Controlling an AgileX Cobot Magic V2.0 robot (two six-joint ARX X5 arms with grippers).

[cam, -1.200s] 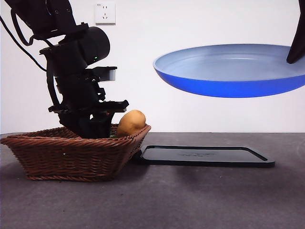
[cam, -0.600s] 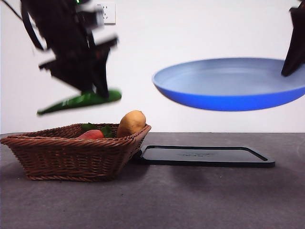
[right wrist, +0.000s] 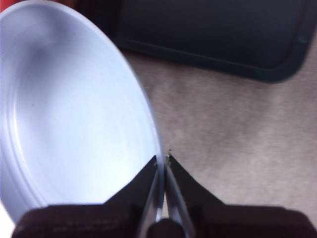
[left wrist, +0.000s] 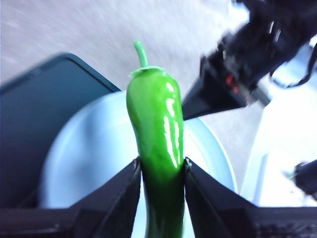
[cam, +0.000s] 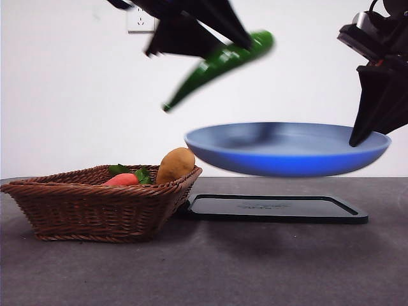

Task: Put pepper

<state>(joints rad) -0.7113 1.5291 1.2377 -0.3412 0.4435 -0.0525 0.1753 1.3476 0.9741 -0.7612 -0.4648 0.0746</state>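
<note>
My left gripper (cam: pixel 220 39) is shut on the glossy green pepper (cam: pixel 217 64) and holds it tilted, high above the blue plate (cam: pixel 287 148). In the left wrist view the pepper (left wrist: pixel 157 129) sits clamped between the jaws with the plate (left wrist: pixel 84 163) below it. My right gripper (cam: pixel 362 131) is shut on the plate's right rim and holds the plate in the air above the black tray (cam: pixel 274 208). The right wrist view shows the jaws pinching the plate's rim (right wrist: pixel 159 163), with the plate (right wrist: pixel 64 114) reaching away from them.
A wicker basket (cam: pixel 95 201) stands at the left with a tan potato (cam: pixel 174 163) and an orange-red vegetable with green leaves (cam: pixel 122 179) in it. The black tray lies on the grey table to the right of the basket. A white wall socket (cam: pixel 139 22) is behind.
My left gripper lifted the pepper out of the basket, then carried it up and right over the plate. My right gripper lowered the plate and shifted it slightly left.
</note>
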